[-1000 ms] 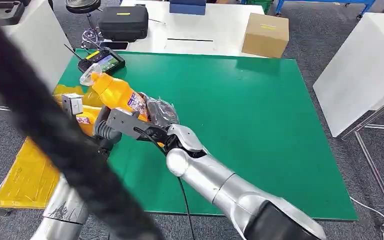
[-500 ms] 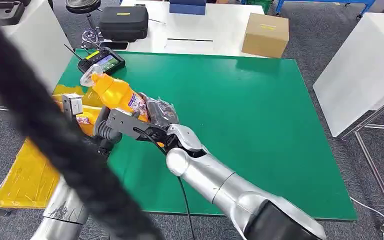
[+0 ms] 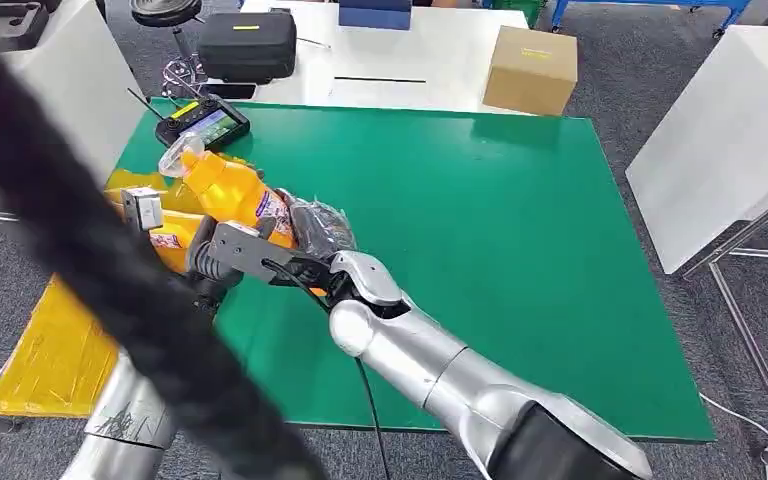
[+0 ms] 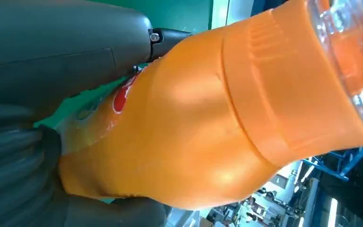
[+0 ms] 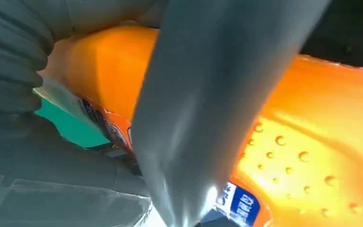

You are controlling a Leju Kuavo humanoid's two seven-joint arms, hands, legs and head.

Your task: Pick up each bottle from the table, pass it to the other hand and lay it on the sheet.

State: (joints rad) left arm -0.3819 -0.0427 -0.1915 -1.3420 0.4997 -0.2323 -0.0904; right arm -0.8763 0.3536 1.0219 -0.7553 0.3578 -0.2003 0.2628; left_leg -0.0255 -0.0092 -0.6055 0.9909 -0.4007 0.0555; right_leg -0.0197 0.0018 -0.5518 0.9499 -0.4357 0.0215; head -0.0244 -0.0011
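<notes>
An orange bottle (image 3: 225, 185) with a clear cap is tilted above the left edge of the green table (image 3: 480, 220), cap pointing to the far left. My right hand (image 3: 322, 232) grips its base end, and the right thumb (image 5: 203, 109) lies across the bottle (image 5: 321, 118). My left hand (image 3: 222, 252) holds the same bottle from below. In the left wrist view its thumb (image 4: 61, 42) wraps the bottle (image 4: 208, 118). A second orange bottle (image 3: 172, 243) lies on the yellow sheet (image 3: 55, 350), partly hidden by my left hand.
A thick black cable (image 3: 90, 250) crosses the left of the head view. A remote controller (image 3: 203, 120) sits at the table's far left corner. Beyond stand a black case (image 3: 247, 45) and a cardboard box (image 3: 530, 68). A white table (image 3: 720, 140) stands to the right.
The bottle and both hands have shifted slightly to the left, toward the yellow sheet. Both grips look unchanged.
</notes>
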